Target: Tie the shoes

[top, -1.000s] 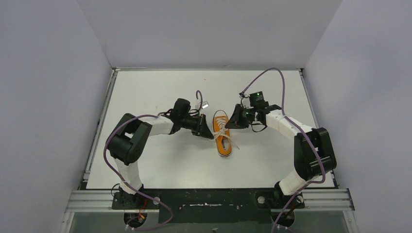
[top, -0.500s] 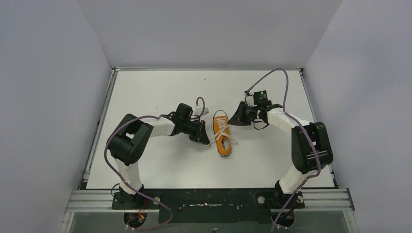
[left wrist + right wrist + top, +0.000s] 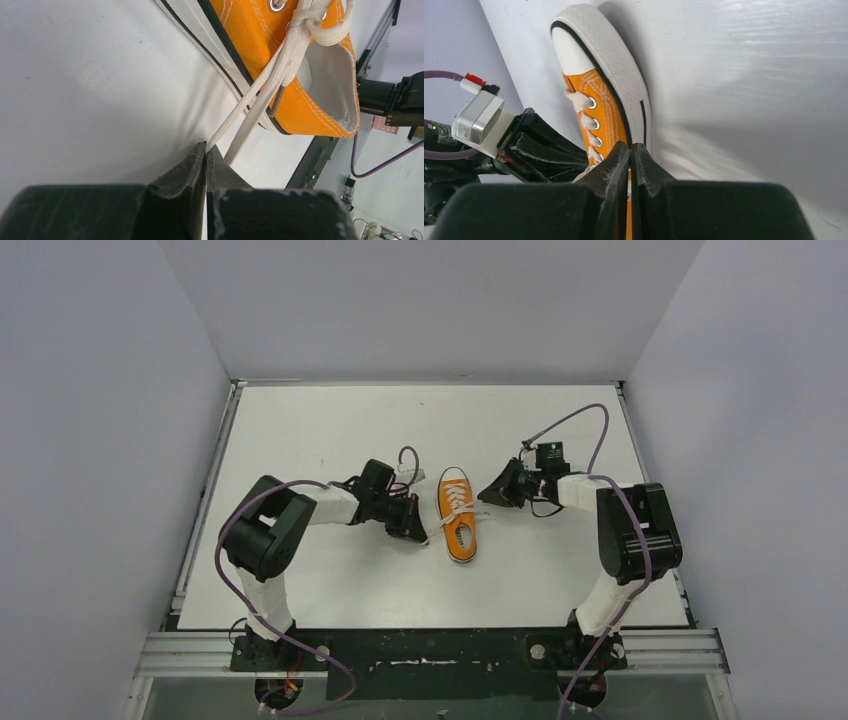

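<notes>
The orange sneaker lies mid-table, white toe cap pointing to the far side. It also shows in the left wrist view and the right wrist view. My left gripper sits low at the shoe's left side, shut on a white lace that runs taut from the knot at the eyelets into the fingertips. A second strand passes just beside them. My right gripper is at the shoe's right side, shut with a strip of white lace between its pads.
The white table is walled on three sides. A metal rail and the arm bases line the near edge. Purple cables loop above both wrists. The left arm's wrist camera shows beyond the shoe.
Both grippers have drawn away from the shoe, the left toward the near left and the right to the right. The laces now stretch out tighter on both sides.
</notes>
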Controlling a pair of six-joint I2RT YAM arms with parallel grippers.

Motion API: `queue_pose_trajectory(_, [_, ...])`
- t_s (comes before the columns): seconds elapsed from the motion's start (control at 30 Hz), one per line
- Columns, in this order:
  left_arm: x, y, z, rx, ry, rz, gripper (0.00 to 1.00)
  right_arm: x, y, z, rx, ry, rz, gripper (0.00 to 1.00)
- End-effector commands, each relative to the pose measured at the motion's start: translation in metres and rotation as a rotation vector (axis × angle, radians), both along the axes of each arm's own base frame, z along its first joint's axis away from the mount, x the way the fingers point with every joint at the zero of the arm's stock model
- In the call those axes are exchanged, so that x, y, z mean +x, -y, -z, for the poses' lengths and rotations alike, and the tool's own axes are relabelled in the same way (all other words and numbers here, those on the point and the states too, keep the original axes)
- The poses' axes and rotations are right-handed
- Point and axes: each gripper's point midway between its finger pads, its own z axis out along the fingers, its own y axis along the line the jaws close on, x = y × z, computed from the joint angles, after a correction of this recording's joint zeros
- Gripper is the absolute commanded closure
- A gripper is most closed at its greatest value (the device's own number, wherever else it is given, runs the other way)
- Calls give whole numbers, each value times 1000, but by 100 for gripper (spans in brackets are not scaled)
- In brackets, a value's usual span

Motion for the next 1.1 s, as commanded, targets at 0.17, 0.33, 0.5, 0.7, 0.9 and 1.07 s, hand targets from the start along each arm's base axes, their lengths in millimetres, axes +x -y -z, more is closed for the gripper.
queue_pose_trajectory(0.17, [-18, -41, 40, 188, -67, -99, 100, 35, 53, 20, -91, 86, 185, 100])
queue_pose_trajectory(0.33, [-15, -42, 36, 190, -27, -81, 100, 33, 57, 25, -103, 88, 170, 100])
queue_pose_trajectory(0.5, [-2, -42, 20, 219, 20, -72, 100, 29, 52, 16, -118, 104, 124, 100])
queue_pose_trajectory(0.7, [21, -62, -29, 323, 142, -161, 45, -1, 48, -23, -340, 84, -32, 48])
queue_pose_trajectory(0.9, [14, -99, -87, 404, 202, -274, 24, -47, 61, -92, -538, 129, -124, 17])
queue_pose_trajectory(1.07, [-11, -107, -119, 315, 205, -319, 18, -74, 72, -164, -564, 269, -92, 0])
